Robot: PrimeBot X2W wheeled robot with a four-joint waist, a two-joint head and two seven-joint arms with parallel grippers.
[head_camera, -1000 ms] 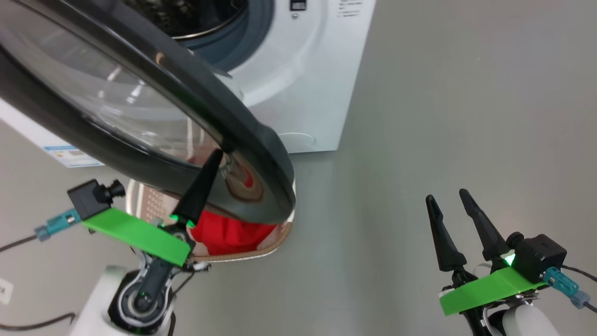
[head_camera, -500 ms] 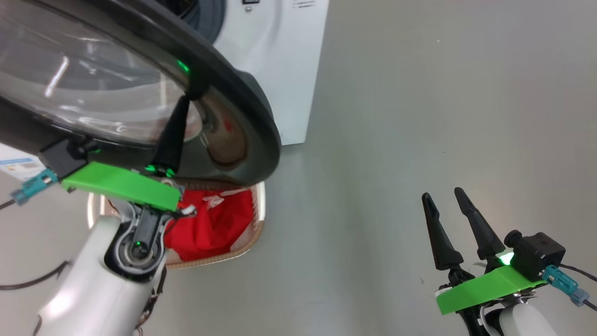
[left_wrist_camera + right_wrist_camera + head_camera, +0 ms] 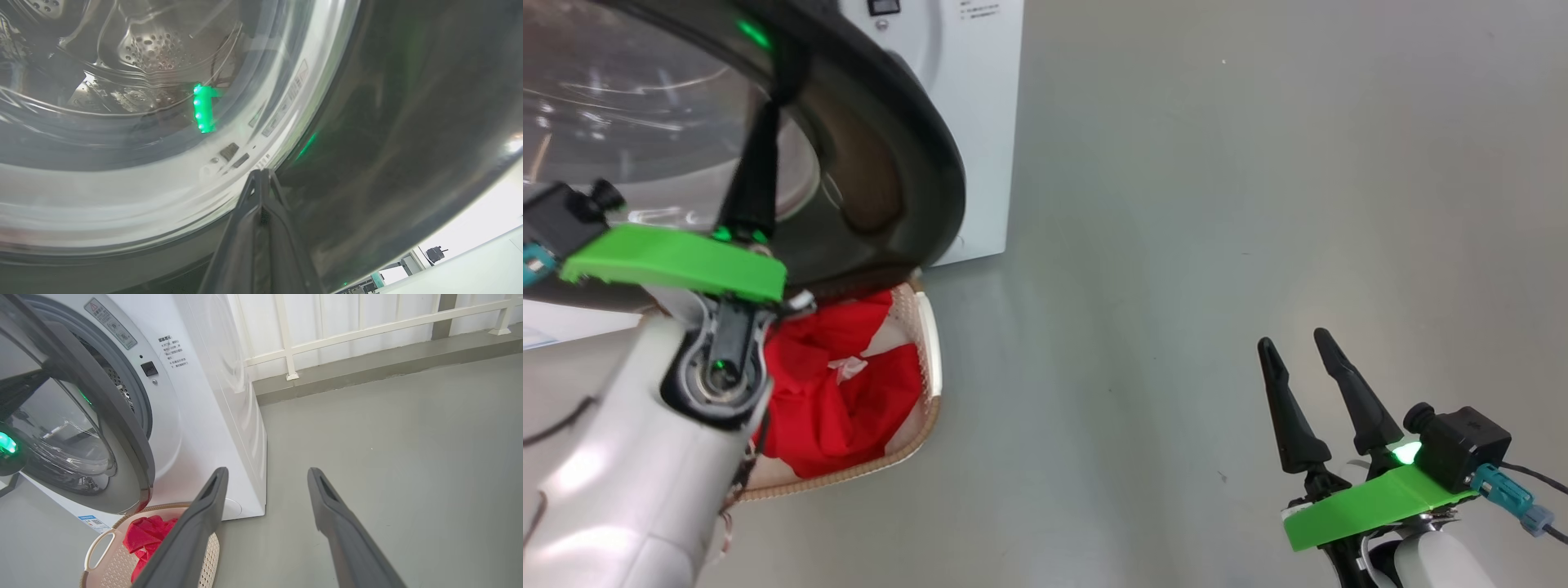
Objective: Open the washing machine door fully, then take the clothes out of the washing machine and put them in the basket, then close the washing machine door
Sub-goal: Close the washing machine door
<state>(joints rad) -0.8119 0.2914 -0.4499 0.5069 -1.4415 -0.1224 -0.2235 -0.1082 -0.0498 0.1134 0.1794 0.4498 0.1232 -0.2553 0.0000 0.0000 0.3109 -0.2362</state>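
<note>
On a bare grey floor (image 3: 1176, 245) before a white railing, the washing machine (image 3: 204, 416) is standing with its washing machine door (image 3: 915, 163) part-way ajar. The left gripper (image 3: 260, 176), jaws pressed together and empty, is leaning its tips where glass meets black rim, apparently to push the door shut. The clothes (image 3: 833, 392) are lying in the basket (image 3: 929, 343), beneath the door's lower edge. The right gripper (image 3: 1290, 339) is waiting, jaws spread, holding nothing. A warning sticker (image 3: 110, 322) and printed lines (image 3: 169, 351) are showing, too small to read.
</note>
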